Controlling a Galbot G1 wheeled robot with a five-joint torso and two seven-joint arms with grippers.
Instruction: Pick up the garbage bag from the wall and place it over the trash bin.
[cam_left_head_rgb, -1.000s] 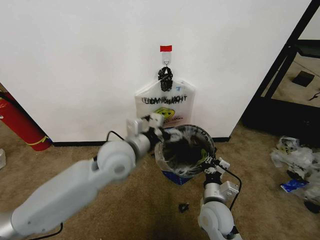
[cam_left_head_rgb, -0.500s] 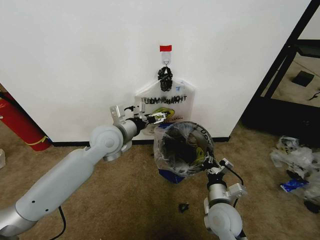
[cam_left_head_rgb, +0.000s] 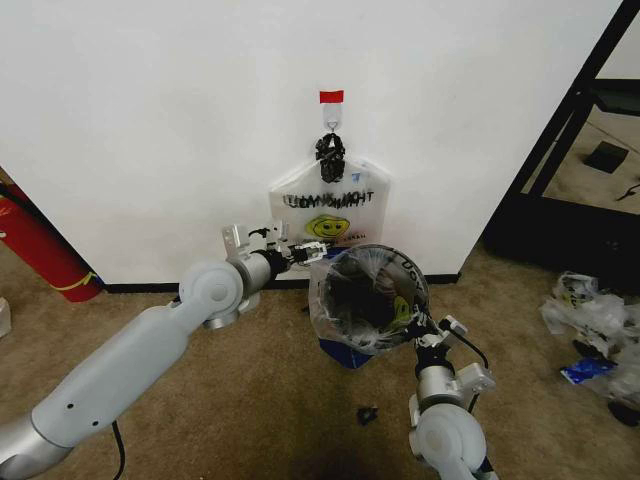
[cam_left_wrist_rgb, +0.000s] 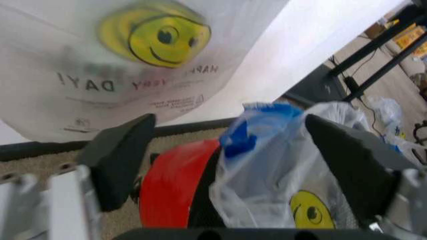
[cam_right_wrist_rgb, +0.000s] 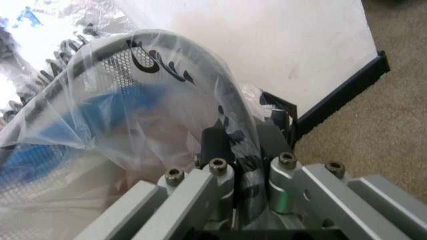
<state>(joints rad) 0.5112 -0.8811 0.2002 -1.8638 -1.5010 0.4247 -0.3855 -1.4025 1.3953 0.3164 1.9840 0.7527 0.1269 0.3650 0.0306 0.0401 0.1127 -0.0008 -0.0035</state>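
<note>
The garbage bag (cam_left_head_rgb: 368, 300) is draped over the trash bin (cam_left_head_rgb: 345, 352), which stands upright by the wall (cam_left_head_rgb: 150, 120), its mouth facing up. The right gripper (cam_left_head_rgb: 418, 328) pinches the bag against the bin's near rim. The left gripper (cam_left_head_rgb: 303, 251) hangs released beside the far rim, below the white smiley bag (cam_left_head_rgb: 335, 205).

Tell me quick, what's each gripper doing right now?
Left gripper: open, holding nothing, beside the trash bin.
Right gripper: shut on the garbage bag at the bin's rim.
</note>
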